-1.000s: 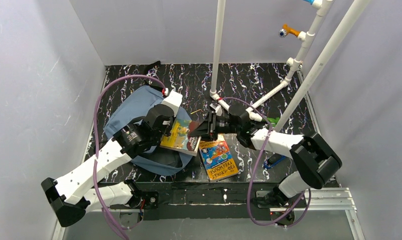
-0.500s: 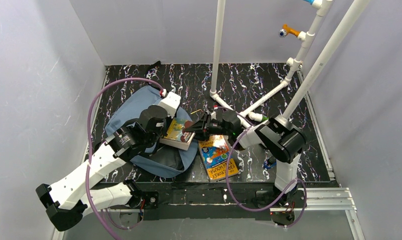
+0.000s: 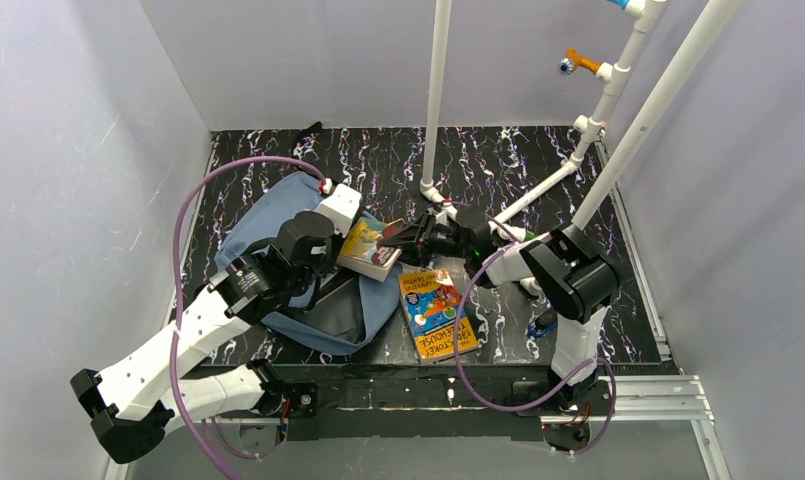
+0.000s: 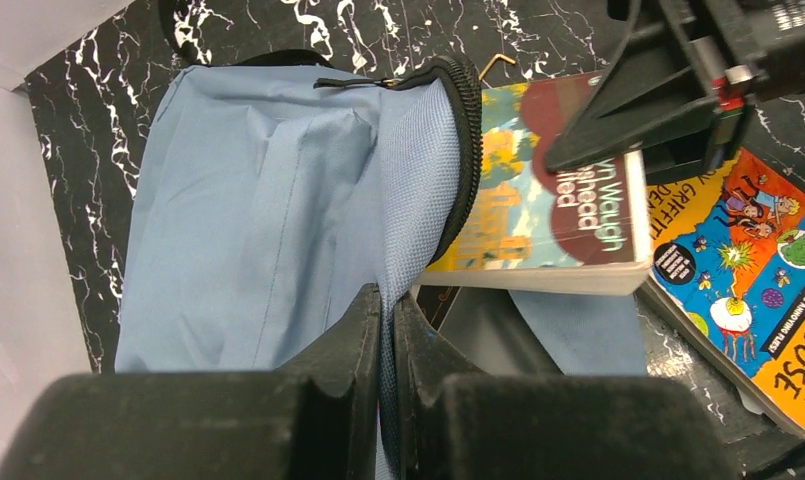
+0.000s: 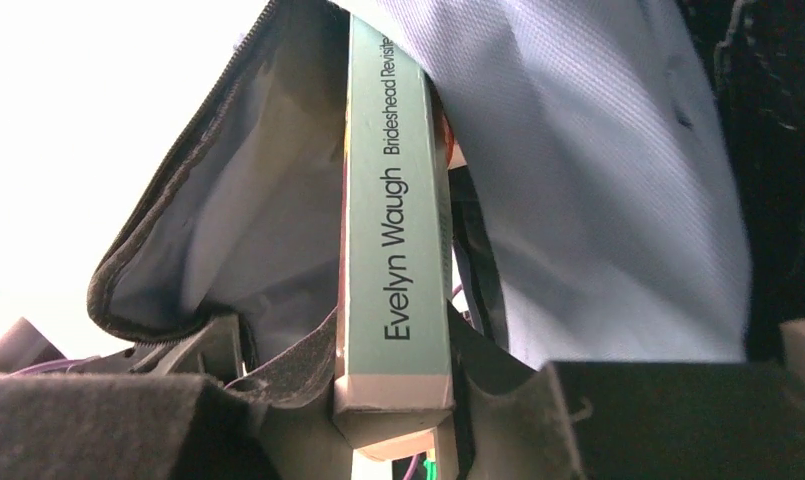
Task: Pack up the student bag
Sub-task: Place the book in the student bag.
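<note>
**Paperback partway into the student bag's mouth**

Just beside the near flap of the student bag (image 3: 261,218), on its mouth side, a bright orange-and-blue Treehouse book (image 3: 436,312) lies flat on the black, white-veined table (image 3: 538,170). Beyond the mouth, well apart from the bag, stand the white pipes of a frame (image 3: 436,100). A purple cable (image 3: 190,240) arcs over the bag's left side. In the top view the left arm (image 3: 268,275) lies across the bag's middle and hides much of it (the claw on that arm cannot be made out there).

The bag lies flat on the left half of the table, in front of the left arm's base. Its long axis runs from the far edge toward the near edge, leaning a little, and its mouth faces right, toward the right arm. The fabric is soft slate-blue with black zipper trim (image 4: 466,150). Dark lining shows inside the mouth, and a black strap (image 3: 306,132) trails from the far end.

The left claw (image 4: 388,305) is clenched on a fold of blue fabric close to the mouth's upper lip. The right claw (image 5: 393,420) grasps a paperback (image 5: 393,250) by its outer end (the spine reads Evelyn Waugh, Brideshead Revisited). The book's other end sits inside the mouth, under the zipper lip.
</note>
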Controlling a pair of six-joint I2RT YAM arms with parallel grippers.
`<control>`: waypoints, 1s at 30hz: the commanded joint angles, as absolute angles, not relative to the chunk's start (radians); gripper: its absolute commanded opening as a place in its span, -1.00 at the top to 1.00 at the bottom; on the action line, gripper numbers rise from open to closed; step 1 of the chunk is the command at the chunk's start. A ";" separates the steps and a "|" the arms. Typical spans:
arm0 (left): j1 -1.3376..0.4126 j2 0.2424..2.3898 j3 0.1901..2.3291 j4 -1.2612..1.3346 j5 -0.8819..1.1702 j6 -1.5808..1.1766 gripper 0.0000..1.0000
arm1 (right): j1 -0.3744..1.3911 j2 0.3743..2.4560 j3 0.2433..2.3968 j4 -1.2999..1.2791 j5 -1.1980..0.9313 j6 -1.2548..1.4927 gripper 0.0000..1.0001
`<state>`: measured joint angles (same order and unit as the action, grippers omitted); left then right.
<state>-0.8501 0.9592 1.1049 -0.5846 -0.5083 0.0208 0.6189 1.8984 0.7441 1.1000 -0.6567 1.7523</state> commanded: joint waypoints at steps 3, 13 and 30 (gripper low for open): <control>-0.858 0.912 1.144 -0.506 -0.458 -0.047 1.00 | 0.734 1.815 0.919 0.847 -0.518 1.581 0.97; -0.858 0.974 1.191 -0.492 -0.417 -0.066 1.00 | 0.874 1.840 1.101 0.614 -0.138 1.356 0.97; -0.858 0.950 1.116 -0.512 -0.484 -0.082 1.00 | 0.903 1.763 1.035 0.478 -0.439 1.047 -0.42</control>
<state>-0.8505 0.9806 1.1023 -0.5564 -0.4923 -0.0628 0.8909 1.7618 1.0157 0.4278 -0.3534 1.1114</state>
